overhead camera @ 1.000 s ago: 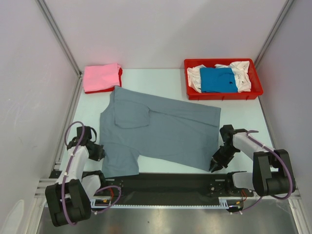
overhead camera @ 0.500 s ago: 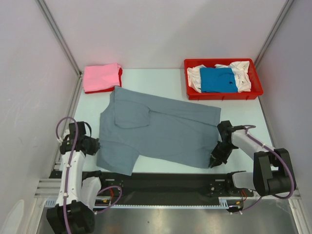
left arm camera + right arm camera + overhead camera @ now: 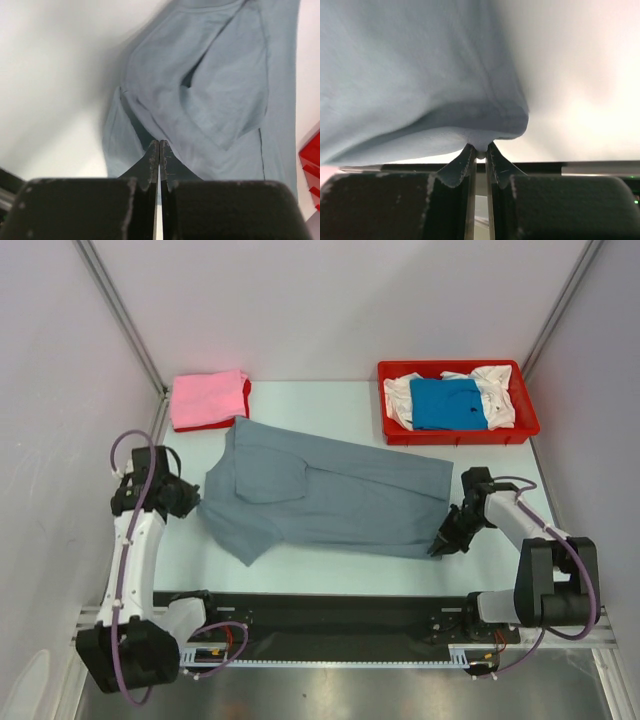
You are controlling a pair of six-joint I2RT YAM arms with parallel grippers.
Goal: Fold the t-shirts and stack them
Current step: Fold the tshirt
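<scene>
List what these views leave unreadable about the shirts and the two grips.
- Top view: the pink t-shirt covers the red cloth beneath it, all but an edge.
- Top view: the blue t-shirt hides most of the white t-shirt in the red tray.
- Right wrist view: the grey t-shirt bunches over the right gripper, hiding how much cloth is pinched.
- Left wrist view: the left gripper blocks the hem it grips.

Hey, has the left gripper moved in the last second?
Yes. The left gripper has gone away from the black rail at the near edge, toward the pink shirt, dragging the grey shirt corner along.
</scene>
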